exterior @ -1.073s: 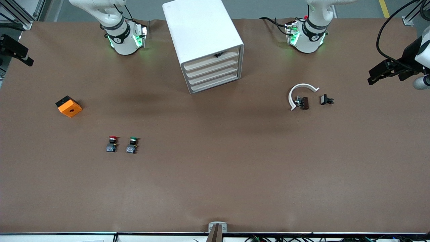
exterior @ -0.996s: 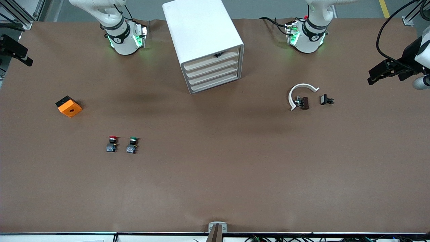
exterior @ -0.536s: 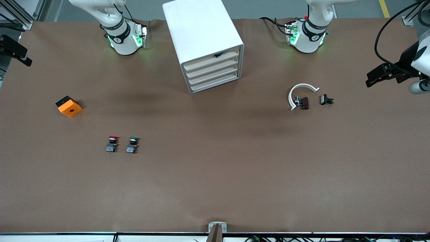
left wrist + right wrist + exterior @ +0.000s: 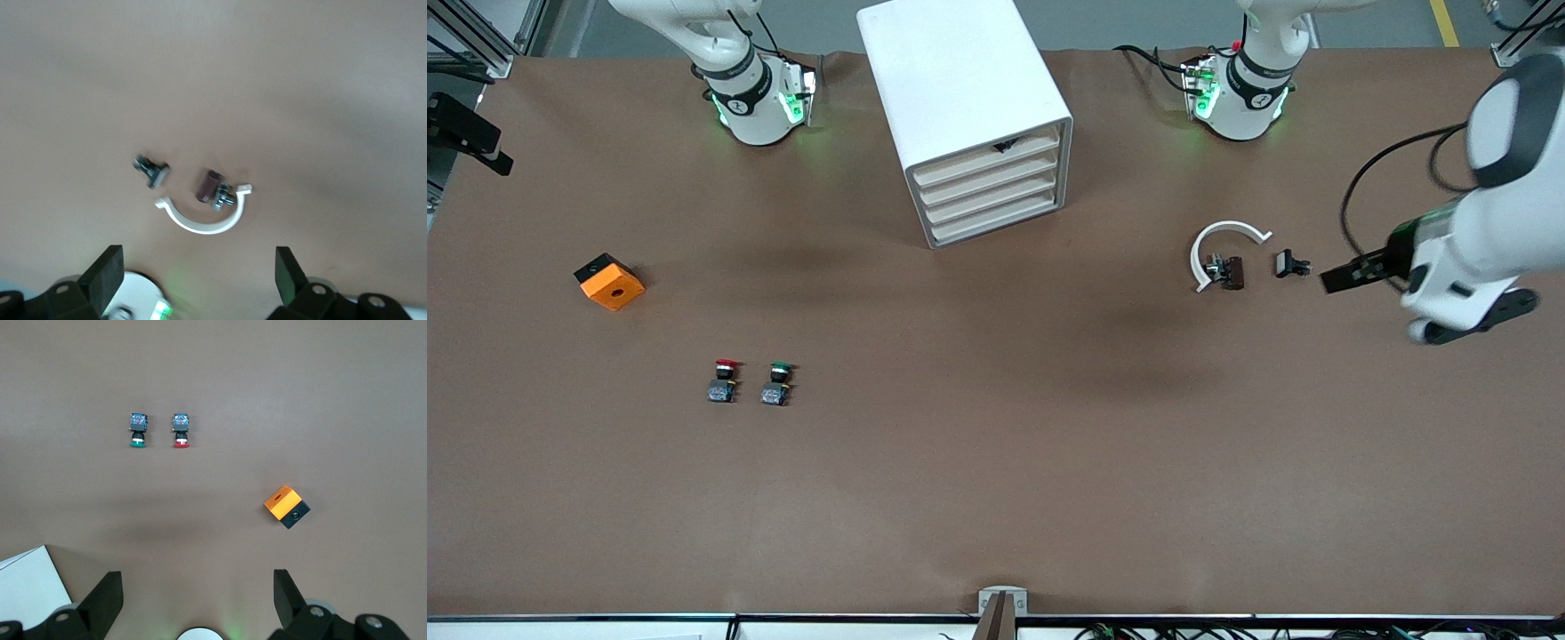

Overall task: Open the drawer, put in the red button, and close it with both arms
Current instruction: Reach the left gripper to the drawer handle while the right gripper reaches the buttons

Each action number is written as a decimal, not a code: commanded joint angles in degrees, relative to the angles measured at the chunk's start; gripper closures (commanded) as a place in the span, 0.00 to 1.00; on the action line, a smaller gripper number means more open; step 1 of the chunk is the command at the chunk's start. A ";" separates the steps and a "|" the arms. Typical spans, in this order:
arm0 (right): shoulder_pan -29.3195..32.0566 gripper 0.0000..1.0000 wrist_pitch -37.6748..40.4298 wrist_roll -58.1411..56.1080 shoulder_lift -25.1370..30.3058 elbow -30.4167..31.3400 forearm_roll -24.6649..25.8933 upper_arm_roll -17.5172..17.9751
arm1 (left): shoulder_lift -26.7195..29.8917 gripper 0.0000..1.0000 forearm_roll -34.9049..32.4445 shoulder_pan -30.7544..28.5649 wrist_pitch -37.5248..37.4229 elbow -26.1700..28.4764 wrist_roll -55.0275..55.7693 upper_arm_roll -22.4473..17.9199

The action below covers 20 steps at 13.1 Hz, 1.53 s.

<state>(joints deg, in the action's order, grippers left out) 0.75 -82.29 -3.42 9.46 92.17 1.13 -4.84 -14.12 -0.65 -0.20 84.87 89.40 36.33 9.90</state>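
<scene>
Front view: cabinet (image 4: 971,124) sits between the two arm bases, drawer fronts angled toward the camera and the left arm's end, so either arm can plausibly reach the handle.
Drawer: top drawer (image 4: 989,163) fully shut, small black handle (image 4: 1005,145) at its upper edge; nothing inside visible; opening step not yet done, judging by the flush front.
Red button: red button (image 4: 725,381) rests on the surface (image 4: 996,462), nearer the front camera than the cabinet, toward the right arm's end; red cap points toward the cabinet side. Untouched.
Green button: green button (image 4: 776,383) just beside the red one, same pose, not touching; likely a distractor, so the pick needs care.
Left pincer: left pincer (image 4: 1347,274) released, fingers spread wide in its wrist view, holding nothing; it is up over the surface near the small black clip (image 4: 1291,264), at the left arm's end. Probably heading for the handle.
Right pincer: right pincer (image 4: 197,597) released and empty; arm waits high, its wrist view looks down on both buttons and the orange block (image 4: 609,281).
Other clutter: white curved piece (image 4: 1223,249) with a dark part (image 4: 1227,271) inside its arc, beside the black clip; no part in the task.
Risk: buttons close together, easy to nudge the wrong one.
</scene>
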 commanded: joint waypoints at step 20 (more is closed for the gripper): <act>0.84 0.00 -10.05 -0.72 -19.38 -1.22 0.36 -0.17 | -29.99 0.01 43.26 23.05 0.56 -4.94 91.27 0.47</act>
<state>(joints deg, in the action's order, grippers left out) 1.25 -89.60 -3.97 -7.22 91.34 1.37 -5.58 -42.67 39.37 21.98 86.08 85.51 125.04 10.69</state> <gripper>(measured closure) 0.000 0.000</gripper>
